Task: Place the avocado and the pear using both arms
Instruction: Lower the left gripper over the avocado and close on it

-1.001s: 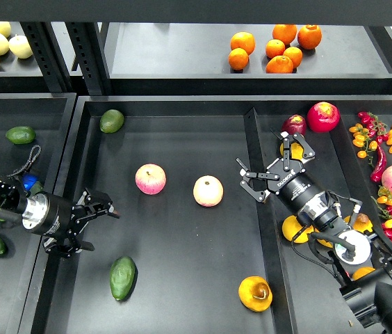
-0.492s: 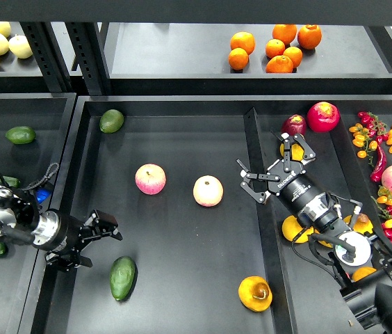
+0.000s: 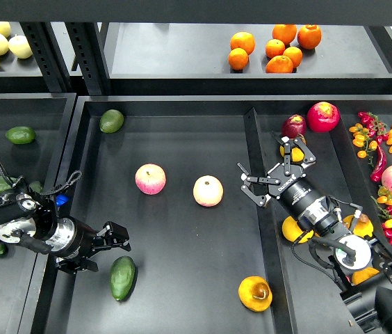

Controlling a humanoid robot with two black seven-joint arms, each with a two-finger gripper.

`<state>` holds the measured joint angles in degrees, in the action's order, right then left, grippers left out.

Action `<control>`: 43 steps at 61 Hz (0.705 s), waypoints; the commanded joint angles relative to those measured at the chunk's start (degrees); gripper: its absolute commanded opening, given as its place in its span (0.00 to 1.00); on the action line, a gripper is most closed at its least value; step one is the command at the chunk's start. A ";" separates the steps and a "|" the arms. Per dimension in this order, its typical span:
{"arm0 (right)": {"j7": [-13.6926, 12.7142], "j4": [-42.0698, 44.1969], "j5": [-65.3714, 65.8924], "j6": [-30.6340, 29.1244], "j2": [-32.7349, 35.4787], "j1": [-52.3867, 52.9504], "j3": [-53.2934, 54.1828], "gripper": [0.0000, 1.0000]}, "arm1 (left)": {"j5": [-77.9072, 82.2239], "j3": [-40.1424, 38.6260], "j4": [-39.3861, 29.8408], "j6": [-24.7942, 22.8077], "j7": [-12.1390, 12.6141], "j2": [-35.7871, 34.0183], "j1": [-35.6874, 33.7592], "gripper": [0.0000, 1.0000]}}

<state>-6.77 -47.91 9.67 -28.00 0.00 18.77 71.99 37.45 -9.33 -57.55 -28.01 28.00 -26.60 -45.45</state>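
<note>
In the large black centre tray (image 3: 182, 132), the dark green glossy oval avocado (image 3: 121, 277) is seen lying near the front edge, just beside the left gripper (image 3: 110, 245), whose fingers are spread and empty. The plump yellow-orange pear (image 3: 255, 293) with its brownish blotch is found further right along the same edge. The right gripper (image 3: 274, 168) is held wide open and empty over the tray divider.

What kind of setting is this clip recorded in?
Probably a mock produce stand or grocery display: black trays hold loose fruit such as apples, an avocado and a pear, with oranges on a shelf behind and peppers and small tomatoes at right.
</note>
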 commanded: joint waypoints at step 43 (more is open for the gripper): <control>0.09 -0.08 0.00 0.00 0.00 -0.49 0.00 0.99 | 3.25 0.01 4.20 0.01 0.00 6.12 2.47 0.97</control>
<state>-6.75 -47.99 9.67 -28.00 0.00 18.28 71.98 40.68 -9.46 -53.98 -28.00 28.00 -21.36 -42.95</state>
